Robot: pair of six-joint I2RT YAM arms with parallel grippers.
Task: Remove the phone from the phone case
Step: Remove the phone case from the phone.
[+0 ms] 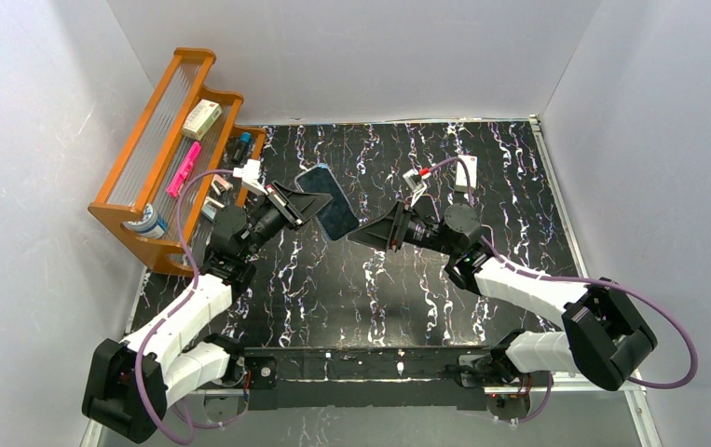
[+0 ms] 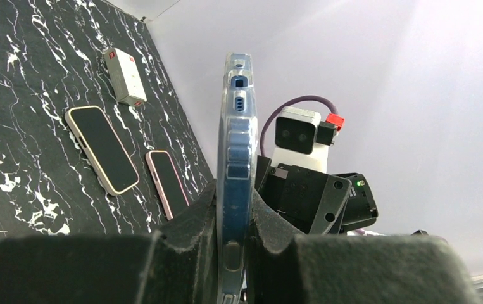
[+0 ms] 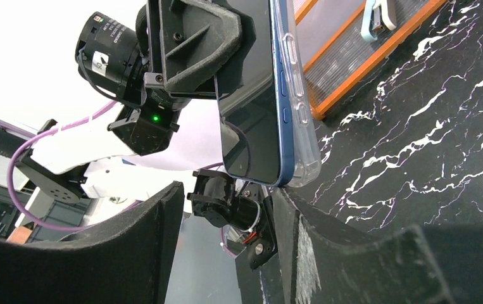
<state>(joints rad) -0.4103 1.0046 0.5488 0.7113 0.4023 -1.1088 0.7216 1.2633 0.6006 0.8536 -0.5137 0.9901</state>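
Observation:
My left gripper (image 1: 297, 205) is shut on a blue phone (image 1: 328, 200) in a clear case and holds it up above the table. In the left wrist view the phone (image 2: 235, 152) stands edge-on, clamped between both fingers. My right gripper (image 1: 372, 234) is open, just beside the phone's lower corner. In the right wrist view the phone's dark screen (image 3: 251, 107) faces left and the clear case (image 3: 302, 120) sits on its back, bulging a little at the bottom corner. That corner hangs just above my right gripper's (image 3: 226, 215) right finger (image 3: 352, 253); whether they touch I cannot tell.
An orange wooden rack (image 1: 160, 158) holding small items stands at the back left. Two other phones (image 2: 102, 149) (image 2: 168, 183) and a white box (image 2: 125, 76) lie on the black marbled table (image 1: 351, 298). Grey walls close in the sides.

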